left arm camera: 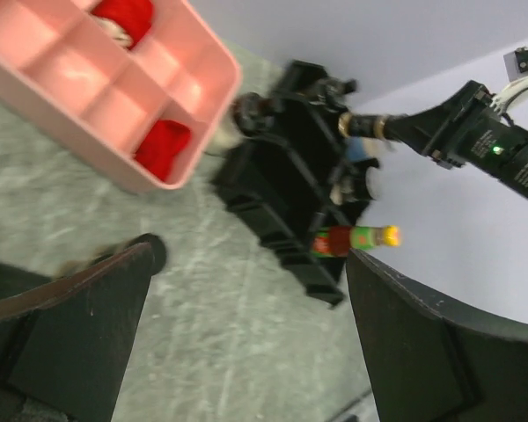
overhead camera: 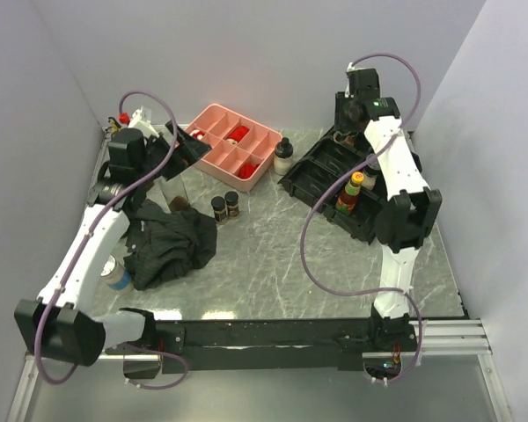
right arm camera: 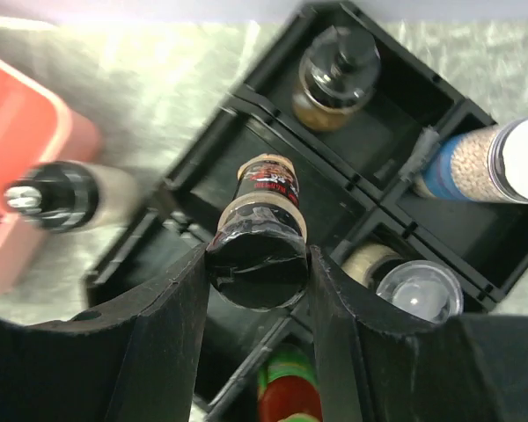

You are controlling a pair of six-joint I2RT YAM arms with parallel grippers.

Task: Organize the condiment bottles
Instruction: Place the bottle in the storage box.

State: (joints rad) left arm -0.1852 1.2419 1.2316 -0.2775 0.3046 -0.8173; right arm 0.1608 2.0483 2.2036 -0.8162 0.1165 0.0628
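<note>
**Right jaws clamped on a spice jar over the rack, left jaws wide and empty**

Right gripper [right arm camera: 257,264] has both fingers pinched on the black lid of a dark spice jar [right arm camera: 264,189]. The jar hangs upright over a middle compartment of the black rack [overhead camera: 317,167]. Left gripper [left arm camera: 251,264] stands wide open with nothing between its fingers, hovering just beside the pink tray [left arm camera: 88,97].

On handling, these look like small, rigid, light containers with smooth lids, so I'd expect them to slip rather than bend. They may be glass, so I'd set them down rather than drop them. The lid or neck, taken squarely from above, looks like the best hold, since the rack walls close off the sides.

Now the count.
- **In the rack, four seated:**
  - a brown-filled black-capped bottle [right arm camera: 339,75]
  - a blue-labelled shaker [right arm camera: 475,163]
  - a clear-lidded shaker [right arm camera: 418,290]
  - a red-and-green sauce bottle [right arm camera: 286,391]
- **Out on the table [overhead camera: 273,264], four more:**
  - two dark jars [overhead camera: 218,208] side by side
  - one pale black-capped bottle [overhead camera: 284,156] between tray and rack
  - one shaker [overhead camera: 116,272] half hidden under the left arm beside the black cloth [overhead camera: 172,242]

With the held jar, that makes nine I can count.
</note>
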